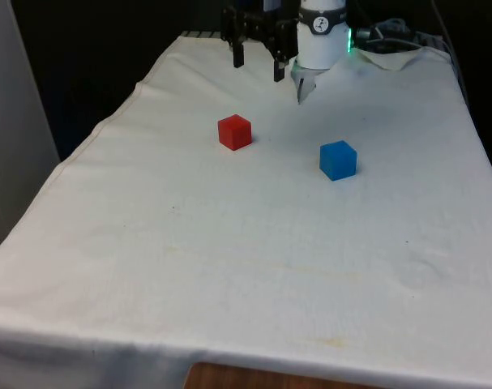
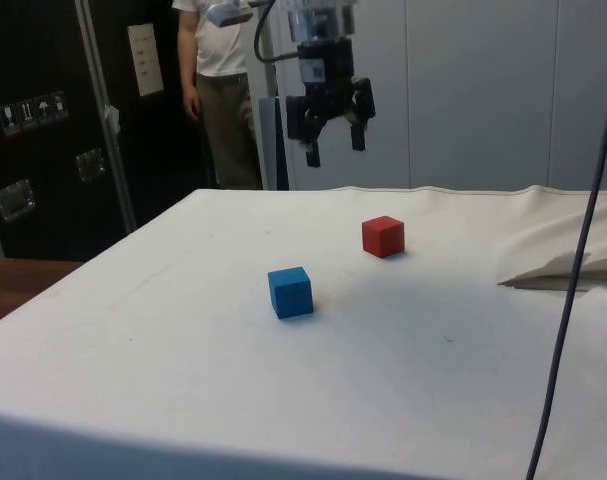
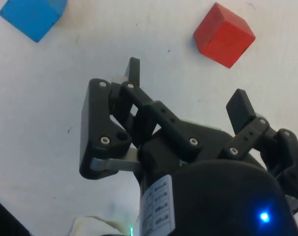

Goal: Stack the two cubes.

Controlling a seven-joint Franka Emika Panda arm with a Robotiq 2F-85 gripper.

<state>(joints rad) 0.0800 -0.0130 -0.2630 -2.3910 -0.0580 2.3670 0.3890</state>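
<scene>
White cloth covers my table [image 1: 229, 267]. My gripper [image 1: 258, 71] hangs high at the top middle, fingers wide apart, holding nothing. Red cube [image 1: 234, 132] sits mid-left, blue cube [image 1: 338, 160] to its right, well apart. Coming down crooked might knock a cube away, I think.

Front view faces along the table [image 1: 229, 267]; side view crosses it; wrist view looks straight down, close. All share the red cube [image 1: 234, 132] and blue cube [image 1: 337, 160].
</scene>
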